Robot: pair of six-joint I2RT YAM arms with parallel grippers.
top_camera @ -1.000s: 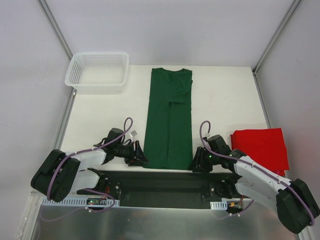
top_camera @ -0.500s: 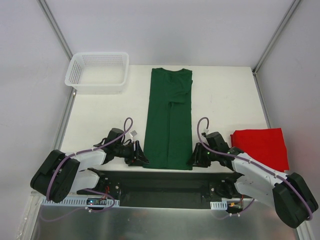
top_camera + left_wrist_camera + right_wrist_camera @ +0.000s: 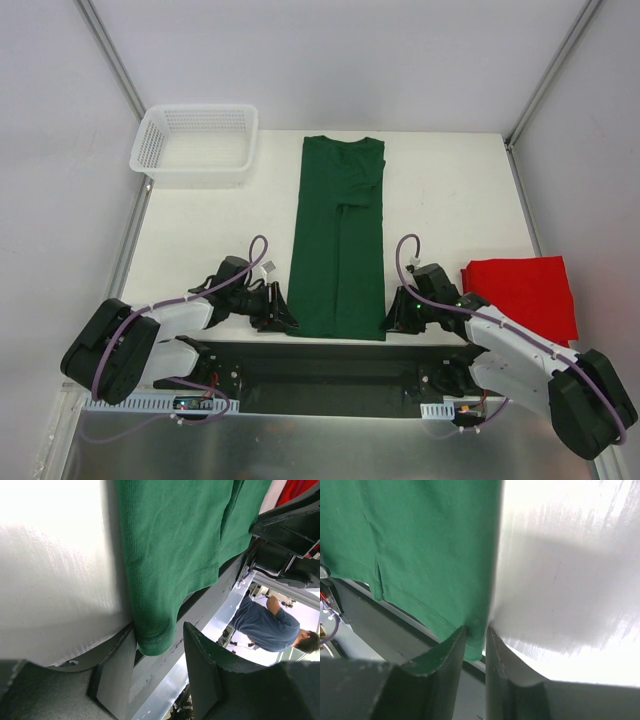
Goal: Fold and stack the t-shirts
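Looking down, you see the green t-shirt [image 3: 338, 240] lying as a long strip on the desk [image 3: 200, 230]. The red t-shirt [image 3: 522, 292] sits folded at the right edge, its near corner hidden by your right arm [image 3: 510, 345]. The right gripper [image 3: 475, 647] has its jaws slightly open around the green hem's near-right corner. The left gripper [image 3: 160, 645] has its jaws spread around the near-left corner.

What I count here
Two t-shirts: one green t-shirt [image 3: 338, 250], one red t-shirt [image 3: 522, 290]. One white basket [image 3: 196, 172]. My two grippers: left gripper [image 3: 282, 318], right gripper [image 3: 390, 322].
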